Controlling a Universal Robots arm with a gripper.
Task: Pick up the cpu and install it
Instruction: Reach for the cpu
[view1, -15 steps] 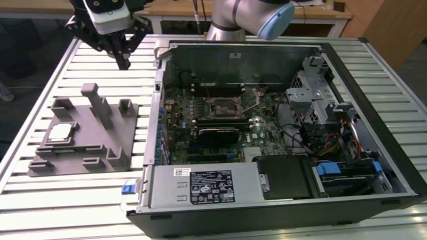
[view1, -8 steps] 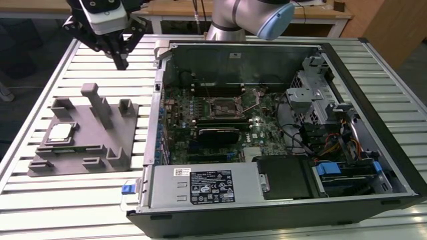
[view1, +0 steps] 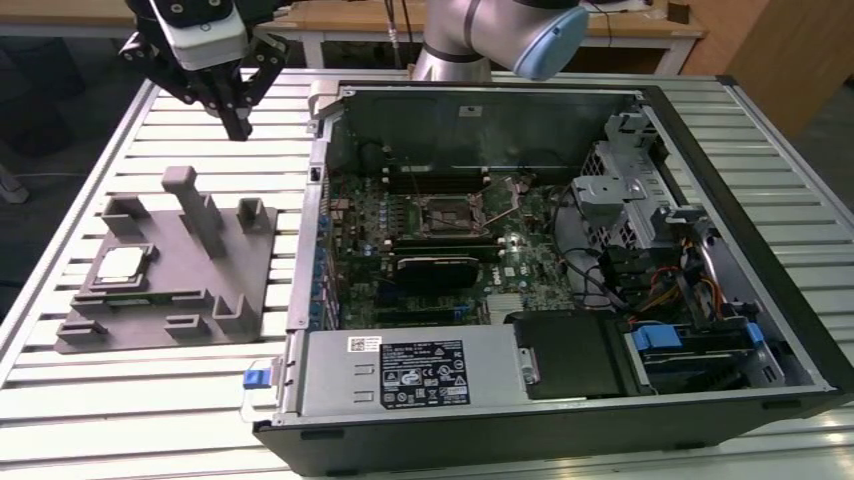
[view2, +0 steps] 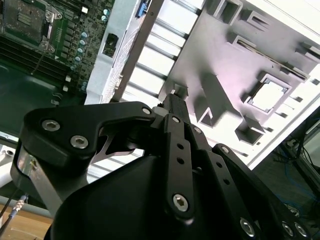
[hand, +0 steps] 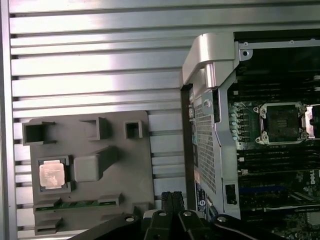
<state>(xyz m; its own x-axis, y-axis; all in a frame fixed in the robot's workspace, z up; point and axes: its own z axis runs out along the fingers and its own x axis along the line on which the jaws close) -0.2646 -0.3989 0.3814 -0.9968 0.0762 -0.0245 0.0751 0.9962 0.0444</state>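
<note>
The cpu (view1: 120, 265), a small silvery square chip, lies flat in a recess of the grey plastic tray (view1: 187, 300) on the exterior view's left; both wrist views show the cpu (view2: 268, 96) (hand: 52, 174) in that recess. My gripper (view1: 238, 128) hangs above the table beyond the tray's far edge, well clear of the chip. Its black fingers (view2: 176, 107) are pressed together with nothing between them, so it is shut. The dark square socket (view1: 451, 210) sits uncovered on the motherboard inside the open computer case, and the first wrist view shows the socket (hand: 279, 122) too.
The open computer case (view1: 694, 130) fills the middle and the exterior view's right, its raised metal wall (hand: 210, 90) next to the tray. Upright posts (view1: 198, 205) stand on the tray. The table is slatted metal (view1: 200, 400).
</note>
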